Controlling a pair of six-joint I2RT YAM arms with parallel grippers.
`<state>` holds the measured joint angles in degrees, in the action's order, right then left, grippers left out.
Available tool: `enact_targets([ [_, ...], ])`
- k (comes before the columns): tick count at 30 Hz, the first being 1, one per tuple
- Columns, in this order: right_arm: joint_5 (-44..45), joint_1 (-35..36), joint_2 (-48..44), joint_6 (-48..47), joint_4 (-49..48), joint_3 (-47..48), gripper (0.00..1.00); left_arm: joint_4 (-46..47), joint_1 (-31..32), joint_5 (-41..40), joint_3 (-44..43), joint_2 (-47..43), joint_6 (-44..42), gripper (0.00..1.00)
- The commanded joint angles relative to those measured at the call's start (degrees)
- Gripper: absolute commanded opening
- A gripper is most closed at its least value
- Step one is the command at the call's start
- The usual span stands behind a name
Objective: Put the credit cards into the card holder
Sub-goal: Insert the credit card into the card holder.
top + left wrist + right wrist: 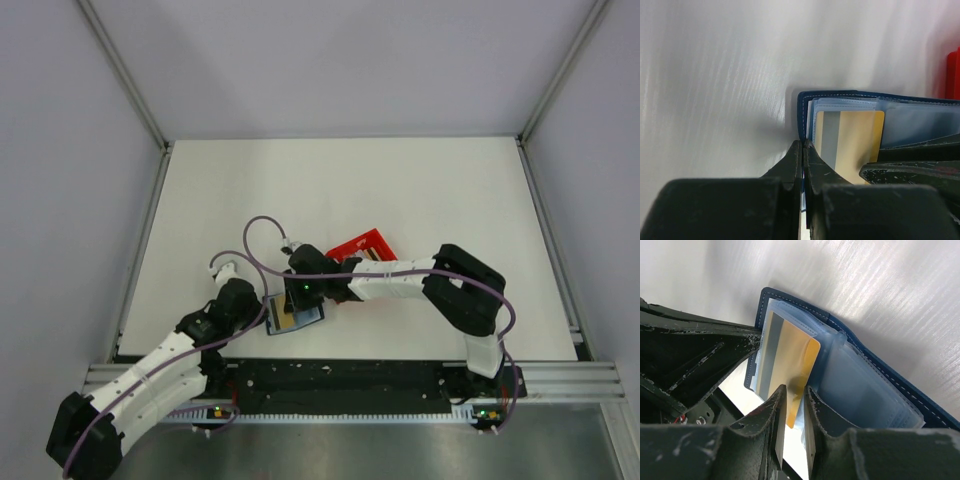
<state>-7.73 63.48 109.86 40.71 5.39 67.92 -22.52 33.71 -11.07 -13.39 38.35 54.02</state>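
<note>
While both arms lean in over the near part of the white table (350,190), the card holder (865,390) lies opened out between them, close to the front edge, its navy cover down and its pale blue pockets facing up. From where I stand, the left gripper (802,147) has its two fingers pressed together on the holder's near left edge, with a sliver of blue showing between them, so it looks pinched onto the cover there. The right gripper (794,392) comes in from the other side, its fingers drawn narrow, one on each side of a gold and silver credit card (790,352). That card sits tilted, its upper end lying on the left-hand pockets of the holder and its lower corner down between the right fingers. I cannot tell whether the pads actually press on it. Just behind the right arm, a red bin (362,247) rests on the table, apart from the holder.
</note>
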Motion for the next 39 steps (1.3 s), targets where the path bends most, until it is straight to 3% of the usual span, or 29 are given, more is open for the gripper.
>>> enact_targets([
  [1, -5.28, 0.77, -0.88, 1.48, -8.73, 0.90, 0.22, 4.59, 0.39, 2.99, -1.64, -0.73, 0.30, 0.00],
  [7, -4.14, -0.46, -2.28, 0.95, -7.67, -0.07, 0.26, 3.89, 0.30, 2.37, -1.73, -0.82, 0.38, 0.00],
  [9, -2.22, -1.17, -3.68, 0.17, -6.54, -0.59, 0.21, 3.28, 0.30, 1.76, -1.90, -0.91, 0.38, 0.00],
  [13, -0.89, -2.83, -6.67, -2.56, -5.56, -1.65, 0.31, 2.22, 0.30, 0.97, -2.34, -0.99, 0.12, 0.00],
  [29, 0.87, -7.41, -15.91, -6.43, -3.28, -10.88, 0.38, -6.56, 0.30, -1.41, -9.29, -0.64, -3.22, 0.00],
  [39, -13.01, -7.06, -9.59, -0.11, -13.73, -9.65, 0.38, -3.58, 0.30, -1.59, -6.57, 1.46, -1.90, 0.00],
])
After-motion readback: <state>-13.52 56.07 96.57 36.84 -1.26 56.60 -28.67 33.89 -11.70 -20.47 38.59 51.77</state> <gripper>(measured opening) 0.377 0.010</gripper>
